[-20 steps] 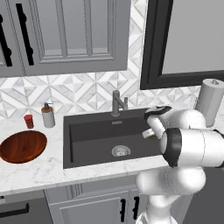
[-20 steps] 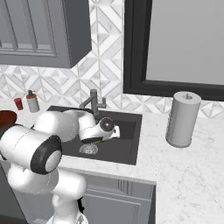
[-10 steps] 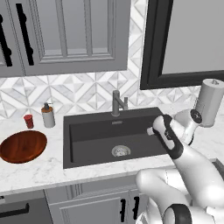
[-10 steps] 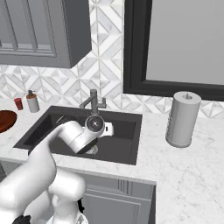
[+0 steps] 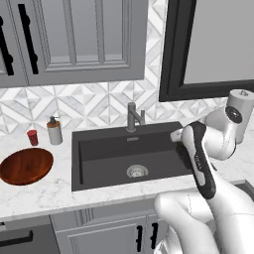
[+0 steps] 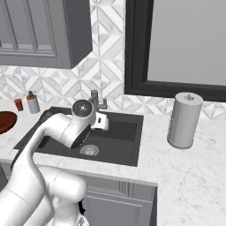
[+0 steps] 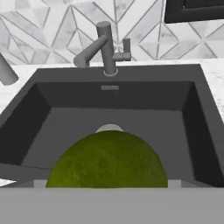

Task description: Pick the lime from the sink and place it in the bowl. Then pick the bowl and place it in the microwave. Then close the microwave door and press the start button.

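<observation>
The lime [image 7: 107, 159], a yellow-green fruit, looms large at the bottom of the hand view, held close between the fingers, whose tips it hides. My gripper [image 6: 102, 122] hangs over the right part of the dark sink [image 5: 109, 154], above the basin floor and its round drain [image 5: 137, 171]. In the left base view the hand [image 5: 179, 136] sits at the sink's right rim. The reddish-brown wooden bowl [image 5: 26, 166] rests on the counter left of the sink, with nothing in it. The microwave and its door are out of view.
A grey faucet [image 5: 131, 116] stands at the back of the sink. A soap bottle [image 5: 54, 131] and a small red cup [image 5: 32, 137] stand behind the bowl. A paper towel roll [image 6: 183, 120] is on the counter right of the sink.
The arm has swung its elbow and forearm round into a new posture. The hand has stayed over the sink's right side and risen slightly.
</observation>
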